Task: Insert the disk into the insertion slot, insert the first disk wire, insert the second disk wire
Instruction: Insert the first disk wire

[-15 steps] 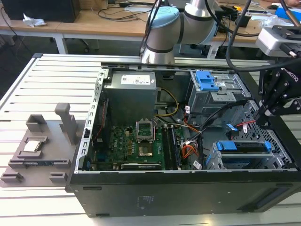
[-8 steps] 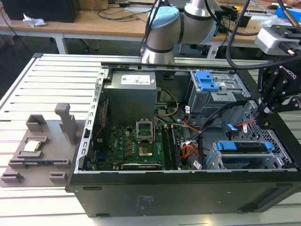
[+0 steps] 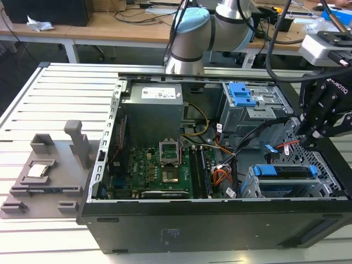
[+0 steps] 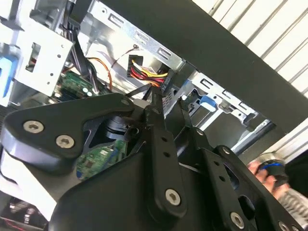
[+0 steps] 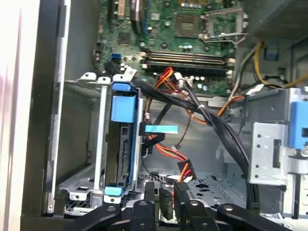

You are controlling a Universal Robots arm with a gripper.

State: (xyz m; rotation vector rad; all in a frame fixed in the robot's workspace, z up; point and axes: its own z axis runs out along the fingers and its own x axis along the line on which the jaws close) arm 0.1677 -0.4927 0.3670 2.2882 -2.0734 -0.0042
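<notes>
One disk [image 3: 267, 170] sat inside the insertion slot [image 3: 328, 175], at the near corner of the open computer case [image 3: 165, 231] on the exterior view's right. Its bright blue carrier tabs showed at both ends of the slot's mouth. In the first wrist view the disk [image 5: 120, 106] stood edge-on between the grey sheet-metal walls of the insertion slot [image 5: 86, 144], with its connector edge facing the open middle of the case.

Just beside that edge hung a thin wire with a flat blue plug [image 5: 161, 129]; whether it was seated in the disk could not be told. The pincer [image 5: 165, 192] hovered a little way off from the disk, part open around the black plug of a disk wire [image 5: 182, 159] made of red, yellow and black strands. In the second wrist view the pincer [image 4: 156, 98] met the same disk wire [image 4: 144, 73] at its tips. In the exterior view the pincer [image 3: 303, 138] hung over the far side of the slot, above the perforated metal.

Farther back on that side stood a solid grey bay with a blue latch plate [image 3: 242, 94]. The green motherboard [image 3: 159, 170] filled the case floor towards the exterior view's left. The case lay on a white slatted desk [image 3: 55, 93], with a grey parts holder [image 3: 49, 170] right beside it on the exterior view's left.
</notes>
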